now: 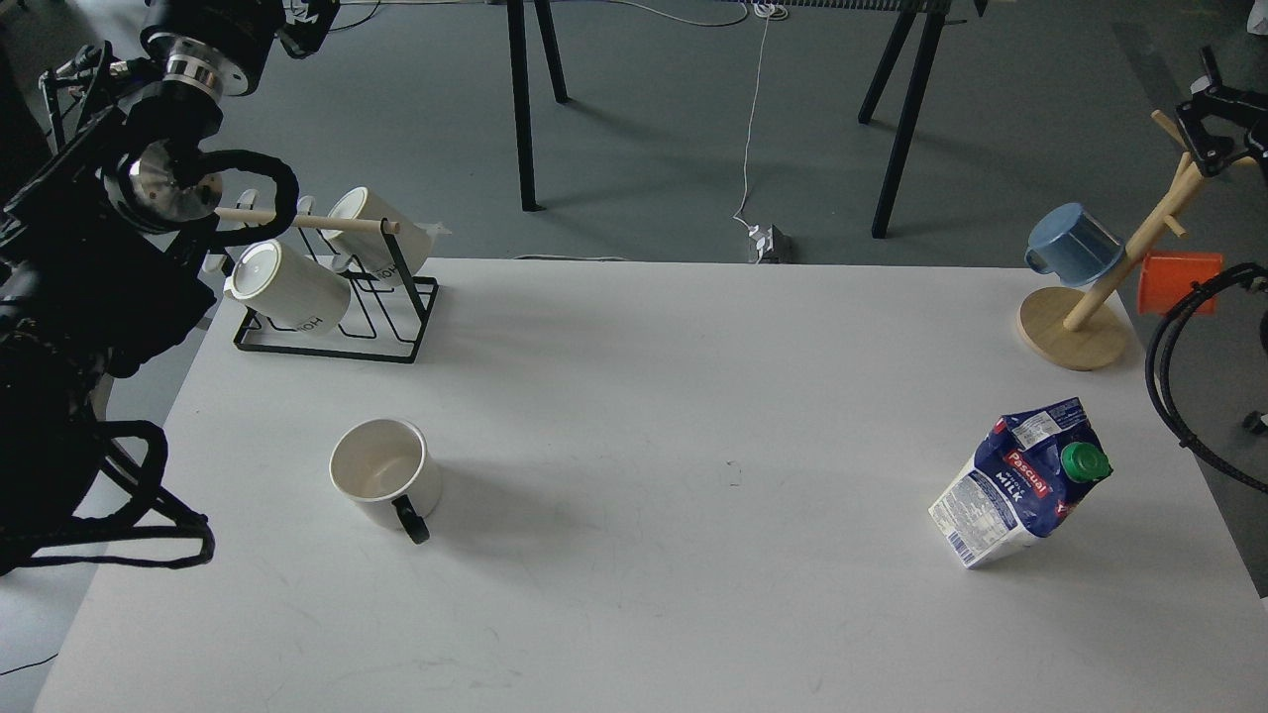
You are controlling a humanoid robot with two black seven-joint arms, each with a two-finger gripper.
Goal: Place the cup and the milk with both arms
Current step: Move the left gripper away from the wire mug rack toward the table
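The cup (pixel 384 475), a white mug with a black handle pointing toward me, stands upright on the left part of the white table (pixel 674 396). The milk (pixel 1025 483), a blue and white carton with a green cap, stands at the right. My left arm rises along the left edge, and its far end, the left gripper (pixel 309 18), is dark and cut off at the top, far above the cup. My right gripper (pixel 1216 127) shows as a dark part at the upper right beside the wooden mug tree, far from the milk. Neither holds anything that I can see.
A black wire rack (pixel 342 317) with two white mugs sits at the table's back left. At the back right stands a wooden mug tree (pixel 1080 322) with a blue cup (pixel 1072 243) and an orange cup (pixel 1179 280). Black cable loops hang at the right edge.
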